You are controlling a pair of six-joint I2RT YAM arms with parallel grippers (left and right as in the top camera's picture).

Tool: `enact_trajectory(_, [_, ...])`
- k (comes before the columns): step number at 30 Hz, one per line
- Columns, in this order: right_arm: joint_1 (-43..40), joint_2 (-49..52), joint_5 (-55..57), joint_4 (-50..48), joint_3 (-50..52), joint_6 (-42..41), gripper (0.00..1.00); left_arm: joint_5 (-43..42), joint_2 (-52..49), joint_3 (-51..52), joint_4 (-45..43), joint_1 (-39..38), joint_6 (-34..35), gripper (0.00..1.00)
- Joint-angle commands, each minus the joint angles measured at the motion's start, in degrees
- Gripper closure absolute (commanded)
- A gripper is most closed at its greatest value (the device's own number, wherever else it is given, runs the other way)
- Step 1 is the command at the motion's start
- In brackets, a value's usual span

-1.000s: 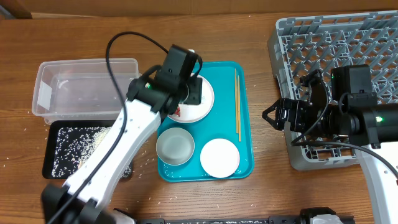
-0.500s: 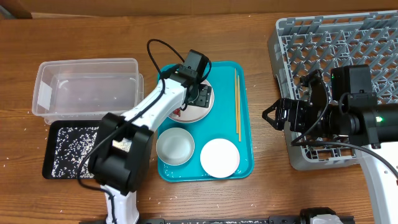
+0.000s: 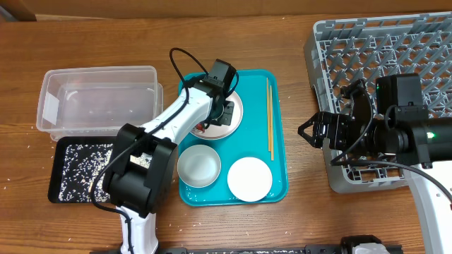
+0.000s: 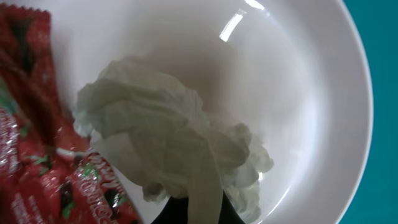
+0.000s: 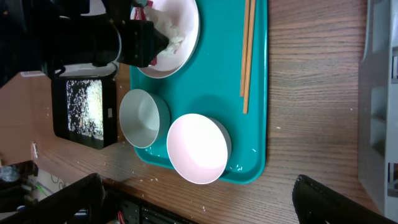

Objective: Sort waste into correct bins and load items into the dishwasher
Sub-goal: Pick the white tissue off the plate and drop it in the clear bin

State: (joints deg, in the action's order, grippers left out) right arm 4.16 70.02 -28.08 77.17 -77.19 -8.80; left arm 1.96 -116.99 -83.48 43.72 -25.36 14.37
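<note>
Tissue wad (image 4: 168, 143) sits on the large plate (image 4: 298, 93) on the teal tray (image 3: 279, 141), beside the red wrapper (image 4: 31, 124). Rice (image 3: 85, 159) lies in the black tray (image 3: 55, 169); the dish rack (image 3: 381, 42) looks empty, bowl (image 3: 198, 167) and chopsticks (image 3: 269, 116) not yet loaded. Left gripper (image 3: 224, 111) is pressed together, pinching the wad. Right gripper (image 3: 311, 130) hovers spread wide, empty.

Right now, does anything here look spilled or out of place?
Yes. A crumpled tissue and a red wrapper lie on the white plate, where food belongs. Rice grains cover the black tray, with a few strays on the wood beside it.
</note>
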Motion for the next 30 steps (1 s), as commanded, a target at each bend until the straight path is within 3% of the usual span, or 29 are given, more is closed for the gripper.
enact_trajectory(1, [0.33,-0.42,0.15,0.15,0.0,0.24,0.02,-0.37,5.97,-6.97,6.73,2.05,-0.15,0.96])
enact_trajectory(8, [0.33,-0.42,0.2,1.36,0.0,0.26,0.02,0.26,18.36,-13.38,17.73,9.86,0.7,0.96])
enact_trajectory(12, [0.33,-0.42,0.17,1.22,0.0,0.26,0.01,4.76,18.56,-12.74,21.38,15.69,2.6,0.96])
enact_trajectory(16, [0.33,-0.42,0.2,1.16,0.0,0.26,0.01,4.0,16.15,-8.63,21.51,21.75,2.56,0.96])
enact_trajectory(21, [0.33,-0.42,0.2,1.18,0.0,0.26,0.01,3.45,13.75,-6.97,19.37,25.07,2.6,0.62])
enact_trajectory(23, [0.33,-0.42,0.17,1.22,0.0,0.26,0.01,1.03,14.05,-8.83,19.93,26.49,2.6,0.62])
enact_trajectory(24, [0.33,-0.42,0.2,1.33,0.0,0.28,0.01,0.2,14.21,-9.81,20.24,26.91,2.67,0.55])
enact_trajectory(25, [0.33,-0.42,0.2,1.4,0.0,0.28,0.01,-0.74,14.32,-10.84,20.46,27.23,2.82,0.37])
enact_trajectory(26, [0.33,-0.42,0.2,1.4,0.0,0.28,0.01,-2.45,14.51,-12.07,20.65,27.3,2.82,0.28])
enact_trajectory(28, [0.33,-0.42,0.2,1.33,0.0,0.28,0.01,-5.07,14.78,-13.22,21.0,26.71,2.8,0.2])
enact_trajectory(30, [0.33,-0.42,0.22,1.16,0.0,0.28,0.01,-5.57,14.75,-13.31,21.22,24.81,2.12,0.06])
